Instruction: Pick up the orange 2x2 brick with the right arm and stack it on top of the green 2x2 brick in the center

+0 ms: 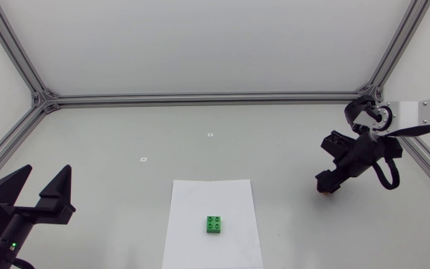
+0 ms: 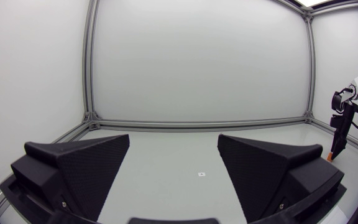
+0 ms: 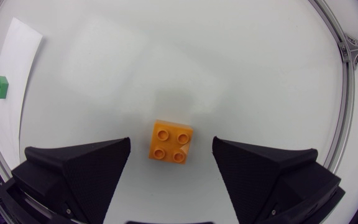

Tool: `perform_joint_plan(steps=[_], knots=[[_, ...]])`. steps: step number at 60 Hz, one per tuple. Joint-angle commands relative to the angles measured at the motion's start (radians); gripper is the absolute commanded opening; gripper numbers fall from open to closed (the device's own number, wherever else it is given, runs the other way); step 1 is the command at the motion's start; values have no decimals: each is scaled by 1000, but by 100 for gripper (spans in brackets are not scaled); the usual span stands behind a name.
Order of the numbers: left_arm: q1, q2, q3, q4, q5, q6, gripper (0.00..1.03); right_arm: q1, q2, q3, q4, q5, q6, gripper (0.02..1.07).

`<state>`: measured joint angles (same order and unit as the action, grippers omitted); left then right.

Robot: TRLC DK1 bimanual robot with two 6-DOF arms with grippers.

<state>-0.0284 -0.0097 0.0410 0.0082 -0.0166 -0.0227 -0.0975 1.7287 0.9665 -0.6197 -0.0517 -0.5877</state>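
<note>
Right end effector (image 1: 325, 187) spread above one orange brick (image 3: 171, 142); one green brick (image 1: 215, 224).

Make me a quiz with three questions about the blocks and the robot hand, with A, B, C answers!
1. Where is the green brick?
A) on the white paper
B) in a bowl
C) on a plate

2. How many studs top the orange brick?
A) two
B) four
C) six

3. The right hand is:
A) shut on the brick
B) open, with the brick between its sides
C) holding a cup

Answers:
1 A, the head view shows the sheet under it.
2 B, the right wrist view shows four round studs.
3 B, a gap shows on each side of the brick.
</note>
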Motion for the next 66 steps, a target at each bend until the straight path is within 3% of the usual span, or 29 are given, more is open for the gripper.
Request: perform_joint_plan(steps=[1, 66], knots=[[-1, -4, -41, -11, 3, 6, 99, 7, 23, -14, 6, 6, 6, 93], [-1, -4, -41, -11, 3, 6, 99, 5, 57, 43, -31, 1, 121, 70]])
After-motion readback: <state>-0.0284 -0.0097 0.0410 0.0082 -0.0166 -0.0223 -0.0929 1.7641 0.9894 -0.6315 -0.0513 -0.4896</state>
